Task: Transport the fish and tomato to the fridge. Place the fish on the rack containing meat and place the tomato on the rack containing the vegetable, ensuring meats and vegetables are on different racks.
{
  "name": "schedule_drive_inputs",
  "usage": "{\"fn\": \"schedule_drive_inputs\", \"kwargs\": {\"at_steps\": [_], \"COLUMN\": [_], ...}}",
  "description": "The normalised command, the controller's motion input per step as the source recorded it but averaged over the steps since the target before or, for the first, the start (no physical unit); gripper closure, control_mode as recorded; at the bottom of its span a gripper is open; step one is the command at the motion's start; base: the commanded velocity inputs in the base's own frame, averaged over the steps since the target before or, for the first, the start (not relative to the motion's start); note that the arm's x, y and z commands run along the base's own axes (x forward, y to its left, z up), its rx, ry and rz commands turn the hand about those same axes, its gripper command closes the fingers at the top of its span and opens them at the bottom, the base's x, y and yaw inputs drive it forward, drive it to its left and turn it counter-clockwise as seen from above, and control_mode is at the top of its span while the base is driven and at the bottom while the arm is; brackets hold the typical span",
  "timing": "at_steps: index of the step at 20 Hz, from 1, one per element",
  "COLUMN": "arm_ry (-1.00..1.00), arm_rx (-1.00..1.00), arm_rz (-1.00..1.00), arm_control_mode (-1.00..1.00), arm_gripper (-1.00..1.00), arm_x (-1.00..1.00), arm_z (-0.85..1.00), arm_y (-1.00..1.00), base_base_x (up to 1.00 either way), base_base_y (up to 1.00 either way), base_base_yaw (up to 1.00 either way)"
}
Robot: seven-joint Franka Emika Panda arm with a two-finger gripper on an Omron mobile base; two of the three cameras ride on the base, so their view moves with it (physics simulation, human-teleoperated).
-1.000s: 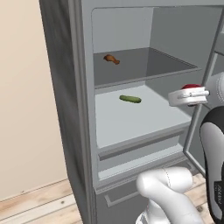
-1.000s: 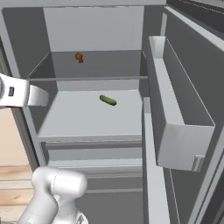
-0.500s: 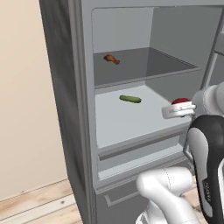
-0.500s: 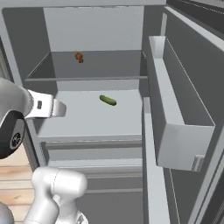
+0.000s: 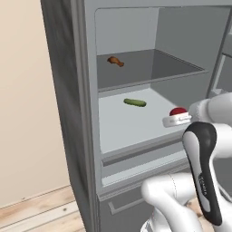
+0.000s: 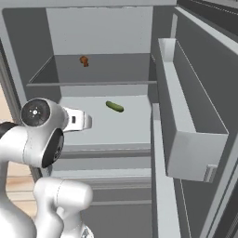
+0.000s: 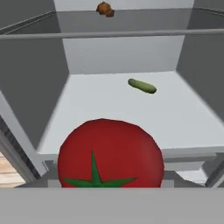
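A red tomato [image 5: 178,111] with a green stem sits in my gripper [image 5: 175,119], which is shut on it just in front of the lower rack [image 5: 122,124]. The tomato [image 7: 109,151] looms large in the hand view and covers the fingertips. On that lower rack lies a green vegetable [image 5: 135,102], seen again in the other two views [image 6: 114,106] [image 7: 142,85]. A brown piece of meat [image 5: 115,60] [image 6: 83,60] rests on the upper rack [image 5: 145,68]. The fish is out of view.
The fridge door stands open at the right, with a deep door bin [image 6: 186,139] beside the arm. Drawers [image 5: 136,158] close off the space below the lower rack. A beige wall [image 5: 27,90] and wooden floor [image 5: 36,213] lie to the left.
The gripper with the tomato has come down and moved left, from the height between the racks to the front of the lower rack. Meat and vegetable have not moved.
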Motion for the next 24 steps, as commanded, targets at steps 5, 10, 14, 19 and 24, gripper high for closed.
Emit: {"fn": "schedule_drive_inputs", "kwargs": {"at_steps": [5,10,14,19,24], "arm_ry": [0.03,0.01,0.0,0.01,0.06], "arm_rx": [0.0,0.0,0.0,0.0,0.0], "arm_rz": [0.05,0.02,0.0,0.0,0.0], "arm_control_mode": [-1.0,-1.0,-1.0,-1.0,-1.0], "arm_gripper": [1.0,1.0,1.0,1.0,1.0], "arm_x": [0.74,0.66,0.67,0.61,0.56], "arm_z": [-0.36,-0.22,-0.25,-0.23,-0.27], "arm_y": [-0.17,-0.06,0.0,0.0,0.0], "base_base_x": [0.0,0.0,0.0,0.0,0.0], "base_base_y": [0.0,0.0,0.0,0.0,0.0], "base_base_yaw": [0.0,0.0,0.0,0.0,0.0]}}
